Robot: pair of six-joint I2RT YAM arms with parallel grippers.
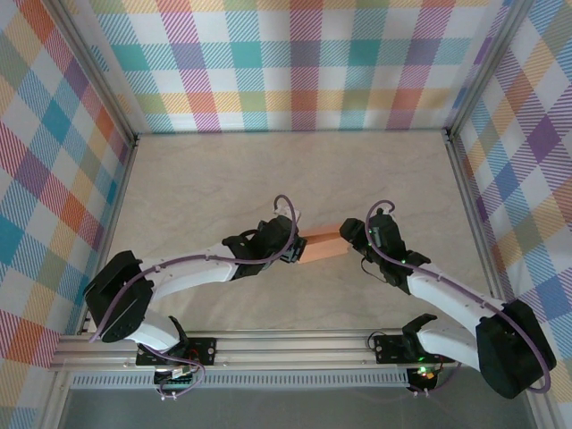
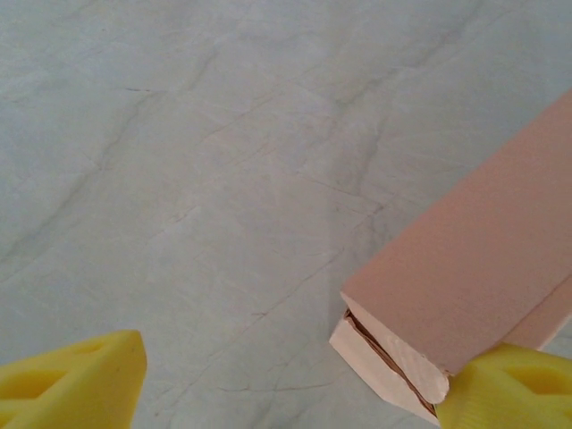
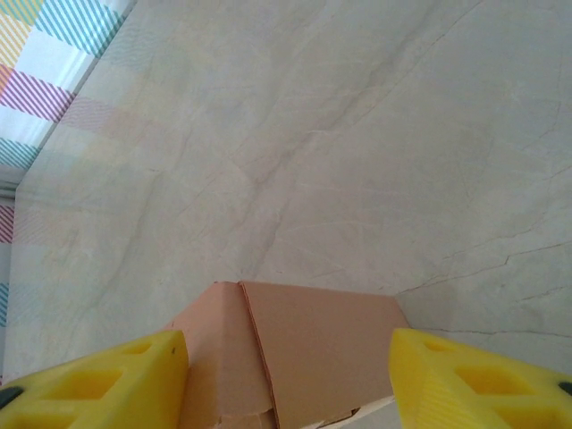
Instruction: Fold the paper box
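Centrally, the right tool point(image 3: 288, 382) is gripping one end of the paper box point(image 1: 322, 243); the left tool point(image 2: 290, 391) is gaping wide, one finger point(image 2: 511, 390) beside the opposite end.

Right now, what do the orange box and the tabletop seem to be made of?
The paper box: thin matte card, it seems; layered cut edges show at its end. The table: smooth pale top with faint veins, stone or stone-look laminate; cannot tell.
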